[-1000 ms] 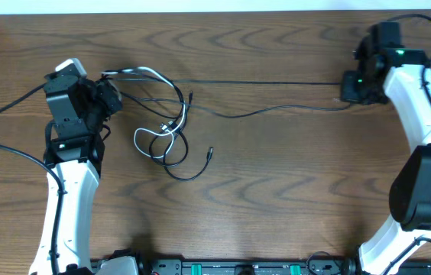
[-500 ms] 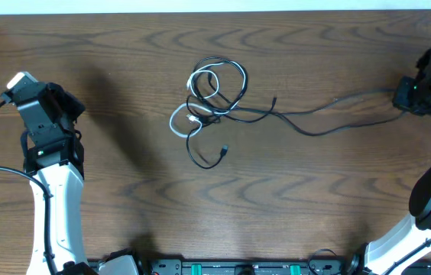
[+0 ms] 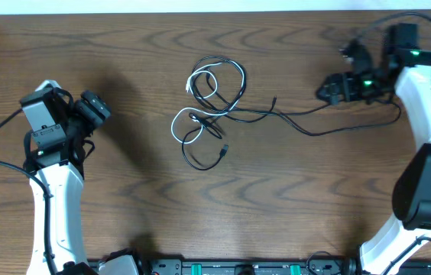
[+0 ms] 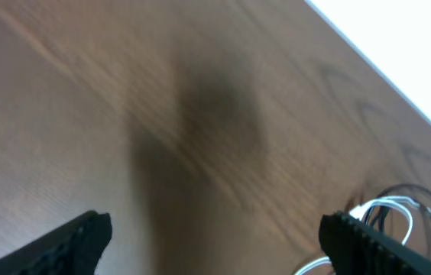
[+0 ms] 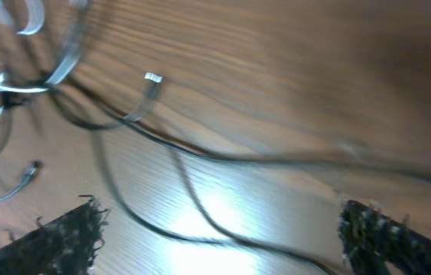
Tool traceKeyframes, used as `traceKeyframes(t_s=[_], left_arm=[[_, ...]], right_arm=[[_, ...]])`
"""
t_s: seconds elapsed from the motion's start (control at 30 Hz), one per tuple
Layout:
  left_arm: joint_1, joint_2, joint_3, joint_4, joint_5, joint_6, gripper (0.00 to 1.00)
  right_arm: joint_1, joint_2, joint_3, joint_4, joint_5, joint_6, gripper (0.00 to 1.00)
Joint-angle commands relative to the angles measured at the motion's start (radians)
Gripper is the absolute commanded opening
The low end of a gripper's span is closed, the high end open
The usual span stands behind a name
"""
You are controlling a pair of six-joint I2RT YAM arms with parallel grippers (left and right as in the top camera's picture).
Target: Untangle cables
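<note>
While the cables (image 3: 212, 114) lie in a loose knot a little toward twelve o'clock from the middle of the table (image 3: 200, 221), neither claw has hold of them. White loops (image 3: 179, 126) and black ones cross each other in the clump, and a short black tail with a plug (image 3: 223, 150) sticks out at six o'clock. A long black strand (image 3: 307, 122) runs off toward three o'clock. It lies wavy and slack, so I judge nothing is pulling on it.

My right gripper (image 3: 328, 89) sits at two o'clock from the knot, near that strand's far end. Its wrist view shows the fingers spread wide, with the strand lying ungrasped on the wood ahead of them. My left gripper (image 3: 93, 109) hangs at nine o'clock, well apart from the clump, also released, with bare wood between its fingers.

I read this as a reset, with both claws free and the knot loosened but not yet separated. Next I'd want each claw on a different cord, one colour apiece, to draw them apart.
</note>
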Motion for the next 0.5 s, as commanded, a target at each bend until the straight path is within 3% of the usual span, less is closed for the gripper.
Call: traceKeyframes(t_s=[0.0,0.23,0.47], left_arm=[[0.002,-0.009,0.011,-0.035,0.028,0.0,0.92],[0.002,-0.009,0.011,-0.046,0.028,0.0,0.94],[0.002,-0.009,0.011,-0.046,0.028,0.0,0.95]], right_arm=[[0.12,0.004,-0.002,0.023,-0.096,-0.052,0.99],[0.327,0.004,-0.002,0.1,-0.109,-0.029,0.99],[0.496,0.011,-0.002,0.289,-0.046,0.118,0.99]])
